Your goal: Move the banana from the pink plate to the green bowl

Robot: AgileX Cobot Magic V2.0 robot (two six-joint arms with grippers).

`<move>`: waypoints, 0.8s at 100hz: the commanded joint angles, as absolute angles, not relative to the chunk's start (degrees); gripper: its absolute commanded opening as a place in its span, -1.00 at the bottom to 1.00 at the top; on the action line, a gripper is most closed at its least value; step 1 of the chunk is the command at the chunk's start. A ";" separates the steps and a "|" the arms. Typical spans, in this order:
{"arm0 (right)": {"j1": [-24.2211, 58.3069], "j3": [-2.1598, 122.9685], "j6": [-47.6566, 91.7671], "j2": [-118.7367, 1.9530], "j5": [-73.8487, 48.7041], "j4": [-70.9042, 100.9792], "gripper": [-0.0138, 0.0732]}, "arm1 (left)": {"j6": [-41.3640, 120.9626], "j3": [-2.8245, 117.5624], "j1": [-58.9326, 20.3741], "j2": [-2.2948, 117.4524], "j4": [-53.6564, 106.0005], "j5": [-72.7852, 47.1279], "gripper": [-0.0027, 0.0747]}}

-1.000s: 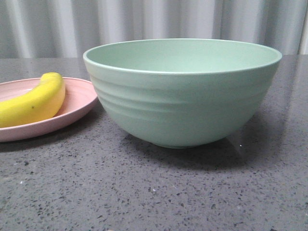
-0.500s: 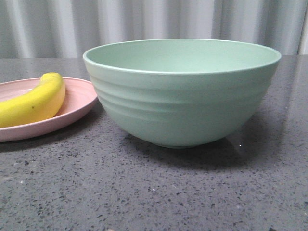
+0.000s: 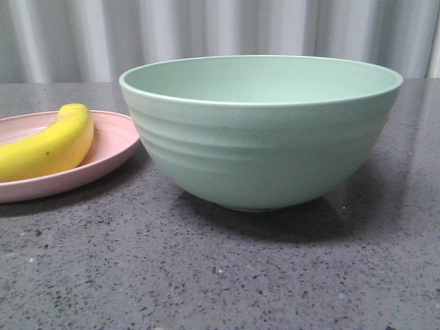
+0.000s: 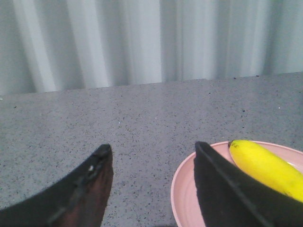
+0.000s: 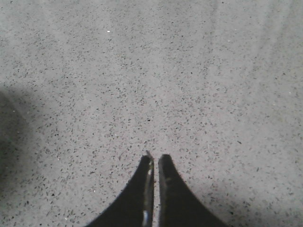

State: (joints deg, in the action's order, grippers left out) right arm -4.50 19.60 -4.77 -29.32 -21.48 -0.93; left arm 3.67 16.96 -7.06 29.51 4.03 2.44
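Note:
The yellow banana (image 3: 48, 143) lies on the pink plate (image 3: 110, 148) at the left of the front view. The large green bowl (image 3: 261, 134) stands beside the plate, in the middle. In the left wrist view my left gripper (image 4: 152, 150) is open and empty. One finger hangs over the plate (image 4: 184, 189), just beside the banana (image 4: 265, 168); the other is over bare table. My right gripper (image 5: 156, 158) is shut and empty above bare table. Neither gripper shows in the front view.
The speckled grey stone tabletop (image 3: 220, 275) runs under everything. A pale pleated curtain (image 3: 220, 34) closes off the far edge of the table. A dark shadow (image 5: 12, 137) falls at the edge of the right wrist view.

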 commanded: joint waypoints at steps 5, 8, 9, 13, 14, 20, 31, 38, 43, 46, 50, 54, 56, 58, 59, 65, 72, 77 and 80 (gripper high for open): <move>-4.93 21.74 -4.53 -29.94 -17.08 -0.73 -0.83 | 3.27 23.23 -9.76 33.32 4.53 0.49 0.07; -4.93 21.74 -4.53 -29.94 -17.08 -0.73 -0.83 | 3.27 24.86 -10.82 34.36 4.53 -1.28 0.07; -4.93 21.74 -4.53 -29.94 -17.08 -0.73 -0.83 | 3.27 25.18 -11.11 34.90 4.53 -2.07 0.07; -4.93 21.74 -4.53 -29.94 -17.08 -0.73 -0.83 | 3.27 27.05 -12.95 36.61 4.53 -4.31 0.07; -4.93 21.74 -4.53 -29.94 -17.08 -0.73 -0.83 | 3.27 27.35 -13.28 36.91 4.53 -4.71 0.07; -4.93 21.74 -4.53 -29.94 -17.08 -0.73 -0.83 | 3.27 30.15 -16.33 39.71 4.53 -8.21 0.07; -4.93 21.74 -4.53 -29.94 -17.08 -0.73 -0.83 | 3.27 34.68 -21.92 45.02 4.78 -13.21 0.07; -4.93 21.74 -4.53 -29.94 -17.08 -0.73 -0.83 | 3.27 36.86 -25.05 48.81 4.78 -14.97 0.07; -4.93 21.74 -4.53 -29.94 -17.08 -0.73 -0.83 | 3.27 38.00 -26.90 51.60 4.78 -15.11 0.07; -4.93 21.74 -4.53 -29.94 -17.08 -0.65 -0.83 | 3.27 38.62 -27.81 53.57 4.87 -15.47 0.07; -4.93 21.74 -4.53 -29.94 -17.08 -0.65 -0.83 | 3.27 39.60 -28.89 55.49 5.01 -15.78 0.07; -4.93 21.74 -4.53 -29.94 -17.08 -0.65 -0.83 | 3.27 40.33 -29.56 57.72 5.84 -16.36 0.07; -4.93 21.74 -4.53 -29.94 -17.08 -0.65 -0.83 | 3.27 40.75 -29.83 58.80 6.27 -16.48 0.07; -4.93 21.74 -4.53 -29.94 -17.08 -0.65 -0.83 | 3.27 41.10 -29.97 59.87 6.66 -16.81 0.07; -4.93 21.74 -4.53 -29.94 -17.08 -0.65 -0.83 | 3.27 41.23 -30.09 60.22 6.80 -16.84 0.07; -4.93 21.74 -4.53 -29.94 -17.18 -0.65 -0.83 | 3.27 42.03 -30.21 63.14 8.09 -17.83 0.07; -4.93 21.74 -4.53 -29.94 -17.18 -0.65 -0.83 | 3.27 42.82 -30.21 65.92 9.10 -17.96 0.07; -4.93 21.74 -4.53 -29.94 -17.18 -0.65 -0.83 | 3.27 43.21 -30.21 67.60 9.09 -17.96 0.07; -4.93 21.74 -4.53 -29.94 -17.18 -0.65 -0.83 | 3.27 43.53 -30.21 68.46 9.09 -17.96 0.07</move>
State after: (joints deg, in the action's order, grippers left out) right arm -4.50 19.60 -4.77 -29.32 -21.48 -0.54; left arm 3.67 40.98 -29.70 67.13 7.96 -20.66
